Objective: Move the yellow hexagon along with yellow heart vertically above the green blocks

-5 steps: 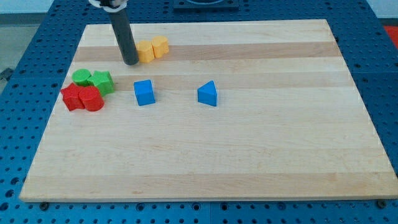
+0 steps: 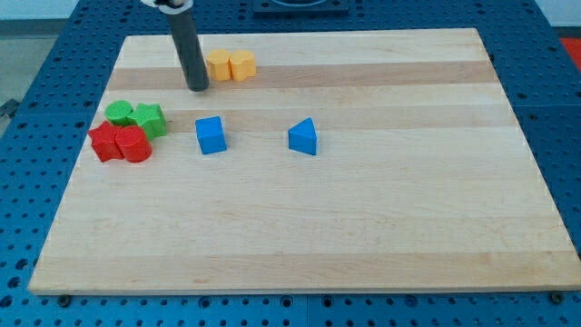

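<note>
My tip (image 2: 198,88) rests on the wooden bench (image 2: 363,227) near the view's top left, just to the left of and slightly below two yellow blocks; there are no jaws on this arm, only the straight dark rod. The first yellow block (image 2: 219,65) sits closest to the rod, seemingly apart from it by a sliver, and the second yellow block (image 2: 241,64) touches the first on its right side; which is the hexagon and which the heart cannot be made out. Below and to the left of my tip, near the bench's left edge, a green round block (image 2: 119,113) and a green star-like block (image 2: 148,118) stand side by side. Touching them from below are two red blocks (image 2: 121,143). Farther right lie a blue cube-like block (image 2: 211,135) and, well apart from it, a blue wedge (image 2: 304,138). No containers stand on the bench.
</note>
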You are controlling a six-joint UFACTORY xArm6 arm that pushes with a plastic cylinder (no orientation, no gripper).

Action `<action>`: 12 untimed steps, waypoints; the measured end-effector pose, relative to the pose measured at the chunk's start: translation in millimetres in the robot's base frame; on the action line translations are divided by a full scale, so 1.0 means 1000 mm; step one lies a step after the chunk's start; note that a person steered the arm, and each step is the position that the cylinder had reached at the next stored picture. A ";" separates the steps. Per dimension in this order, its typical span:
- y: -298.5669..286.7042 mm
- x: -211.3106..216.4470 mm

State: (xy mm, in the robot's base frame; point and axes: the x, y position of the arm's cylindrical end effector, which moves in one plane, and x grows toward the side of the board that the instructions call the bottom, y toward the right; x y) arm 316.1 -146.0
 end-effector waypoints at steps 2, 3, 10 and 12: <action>0.118 -0.006; 0.149 -0.043; 0.070 -0.046; 0.086 -0.034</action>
State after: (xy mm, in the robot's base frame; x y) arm 282.0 -60.2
